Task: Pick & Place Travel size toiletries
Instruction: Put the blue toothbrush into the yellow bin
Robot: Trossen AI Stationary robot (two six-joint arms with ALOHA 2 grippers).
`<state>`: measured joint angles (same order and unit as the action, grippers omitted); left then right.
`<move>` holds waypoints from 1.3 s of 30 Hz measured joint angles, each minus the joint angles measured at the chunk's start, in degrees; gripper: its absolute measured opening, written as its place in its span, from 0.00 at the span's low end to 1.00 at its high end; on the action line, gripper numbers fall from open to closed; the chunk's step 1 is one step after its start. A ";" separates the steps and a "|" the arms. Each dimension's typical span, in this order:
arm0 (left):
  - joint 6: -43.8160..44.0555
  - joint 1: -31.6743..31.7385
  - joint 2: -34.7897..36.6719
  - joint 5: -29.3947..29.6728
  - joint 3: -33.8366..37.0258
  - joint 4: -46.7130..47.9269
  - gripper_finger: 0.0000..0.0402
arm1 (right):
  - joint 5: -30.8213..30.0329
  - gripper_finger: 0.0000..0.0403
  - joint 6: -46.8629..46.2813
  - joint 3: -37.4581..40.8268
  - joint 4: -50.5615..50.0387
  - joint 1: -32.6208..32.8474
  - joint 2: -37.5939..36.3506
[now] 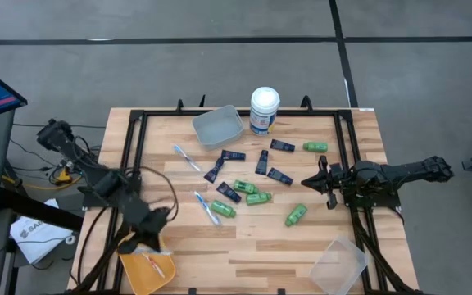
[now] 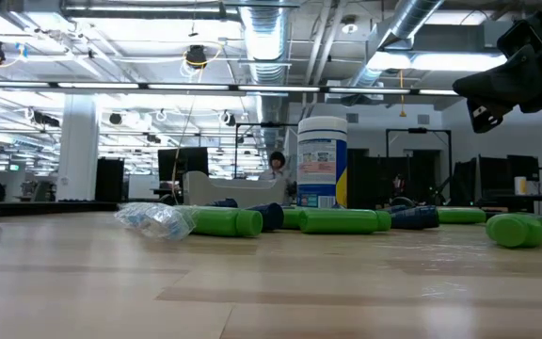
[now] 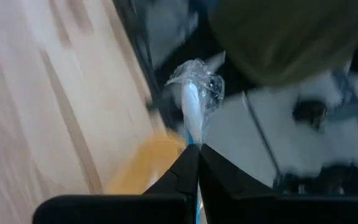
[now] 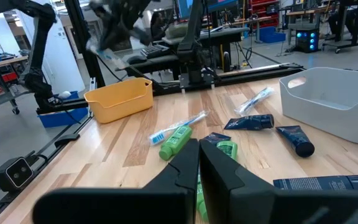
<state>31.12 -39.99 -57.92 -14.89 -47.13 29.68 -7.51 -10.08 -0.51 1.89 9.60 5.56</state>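
My left gripper hangs over the yellow bin at the table's near left corner, shut on a light-blue-and-white toothbrush in a clear wrapper. In the right wrist view, the toothbrush shows above the yellow bin. Green bottles, navy tubes and two toothbrushes lie flat on the table's middle. My right gripper waits shut and level at the table's right, touching nothing. My left gripper pinches the wrapped toothbrush's handle between its two fingers. The fingers slant down and lie along the toothbrush, which sticks out past their tips. Its free end, in crumpled wrapper, is lifted clear above the yellow bin.
A grey bin and a tall white canister stand at the far edge. A clear bin sits at the near right corner. A black frame rail borders the table's left side. Another toothbrush lies in the yellow bin.
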 joint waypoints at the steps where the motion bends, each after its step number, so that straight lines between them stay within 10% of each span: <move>1: 0.60 -1.53 -1.07 0.05 0.00 0.83 0.00 | 0.00 0.01 0.00 0.00 0.00 0.00 0.00; 22: -8.16 -9.63 -18.86 -0.50 0.00 2.52 0.05 | 0.02 0.01 0.01 0.00 -0.07 -0.01 -0.01; 33: -12.88 -9.33 -17.39 -1.07 0.00 2.32 0.41 | 0.02 0.01 0.01 0.01 -0.07 -0.01 -0.01; 39: -19.28 -3.88 -12.58 10.71 -1.30 2.18 0.58 | 0.02 0.01 0.01 0.00 -0.08 0.00 -0.01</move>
<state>11.84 -43.88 -70.50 -4.17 -48.43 31.86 -7.49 -10.07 -0.51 1.81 9.61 5.55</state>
